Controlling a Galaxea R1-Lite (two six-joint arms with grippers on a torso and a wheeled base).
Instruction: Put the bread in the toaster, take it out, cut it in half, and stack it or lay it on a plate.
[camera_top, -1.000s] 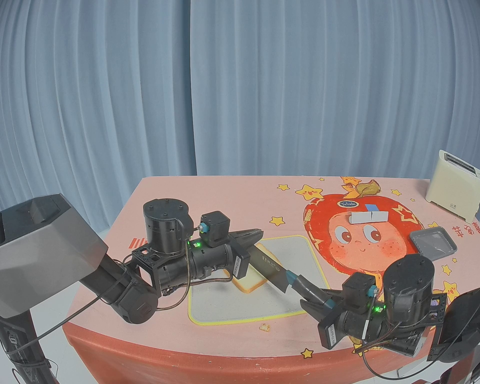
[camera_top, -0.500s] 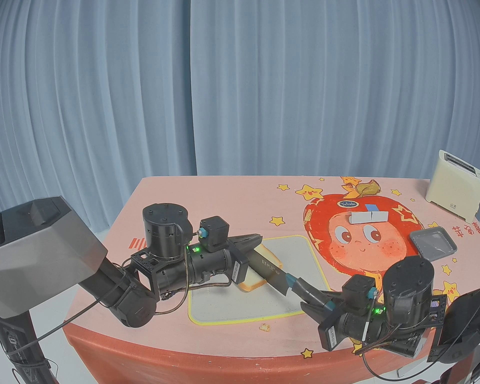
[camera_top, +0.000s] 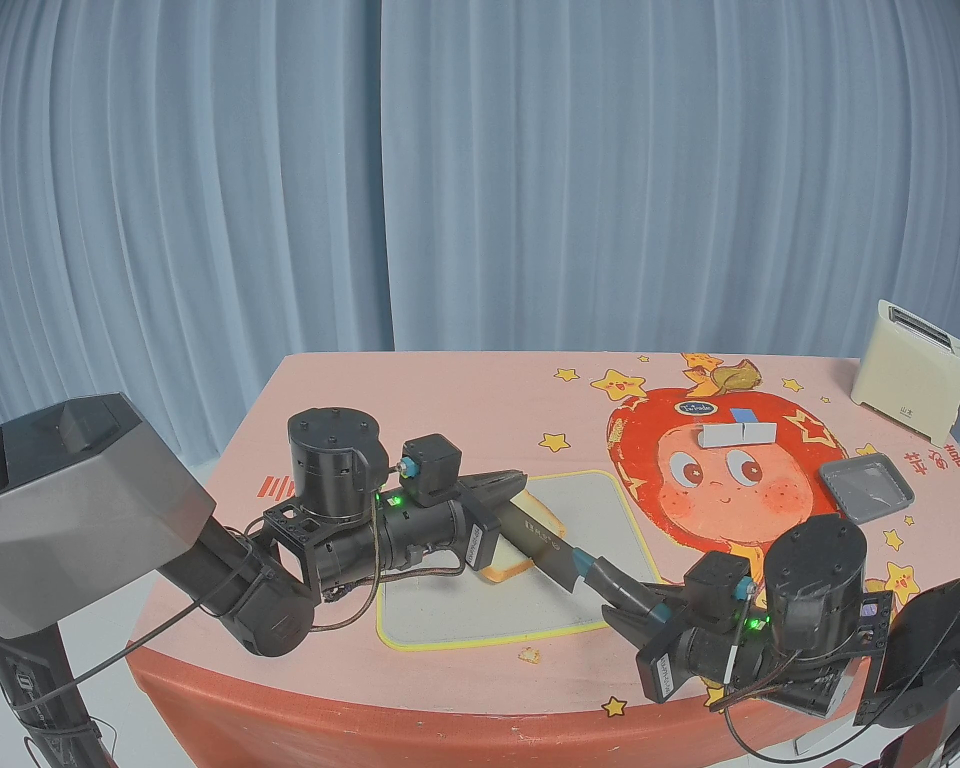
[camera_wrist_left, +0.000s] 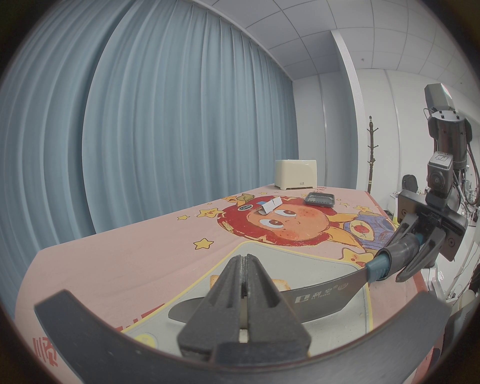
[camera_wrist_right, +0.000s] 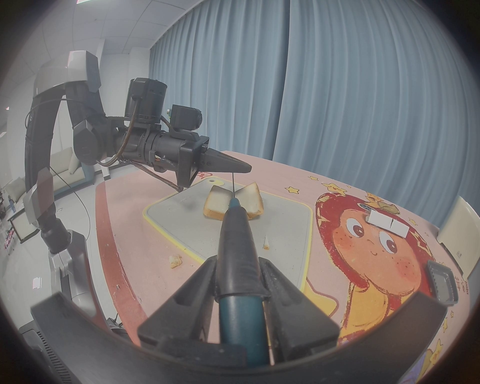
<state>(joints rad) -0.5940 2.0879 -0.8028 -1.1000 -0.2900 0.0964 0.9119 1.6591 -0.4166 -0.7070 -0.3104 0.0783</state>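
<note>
**Knife presses into the bread**
The right gripper (camera_top: 622, 598), clamped on the knife (camera_top: 545, 545), holds the blade pressed into the bread (camera_top: 541, 516) on the board (camera_top: 610, 500), near left of the worktop (camera_top: 450, 400). The slice now buckles up either side, so the cut looks unfinished. The left gripper (camera_top: 503, 483), fingers together, presses down on the back of the blade.

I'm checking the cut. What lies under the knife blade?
The bread lies under the knife, on the mat, with a part showing on each side of the blade. The strip beneath the blade is covered, so whether it is cut through cannot be seen.
</note>
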